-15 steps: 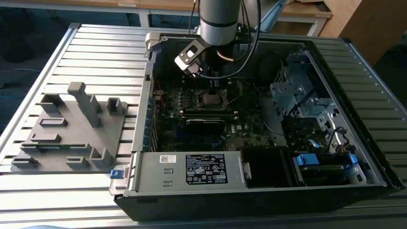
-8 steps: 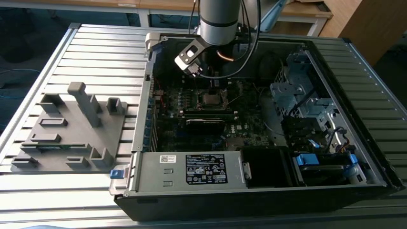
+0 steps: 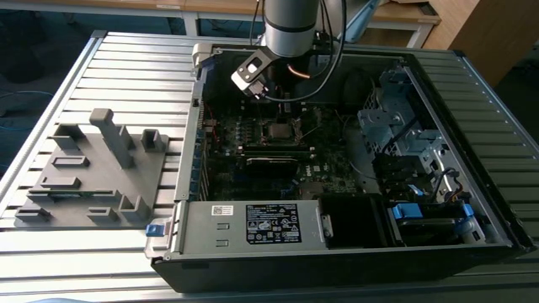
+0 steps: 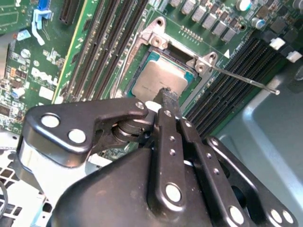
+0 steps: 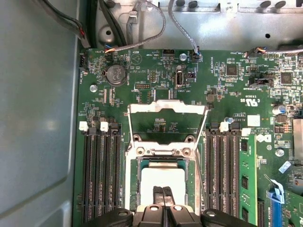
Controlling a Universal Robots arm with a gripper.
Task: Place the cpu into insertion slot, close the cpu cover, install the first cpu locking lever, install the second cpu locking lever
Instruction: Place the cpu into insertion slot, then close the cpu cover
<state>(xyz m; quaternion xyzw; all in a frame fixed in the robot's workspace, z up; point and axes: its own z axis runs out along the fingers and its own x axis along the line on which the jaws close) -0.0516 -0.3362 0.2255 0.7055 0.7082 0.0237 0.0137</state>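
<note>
Cpu [image 5: 163,177] lies flat in the insertion slot [image 5: 196,179], near the middle of the green board [image 5: 156,71]. The fingers [image 5: 158,198] are clenched together on nothing, tips at its metal top. Light, stiff and fragile underneath, I'd say, so hold its edges. The cpu cover [image 5: 168,108] stands open, and memory slots [image 5: 99,179] crowd both sides.
</note>
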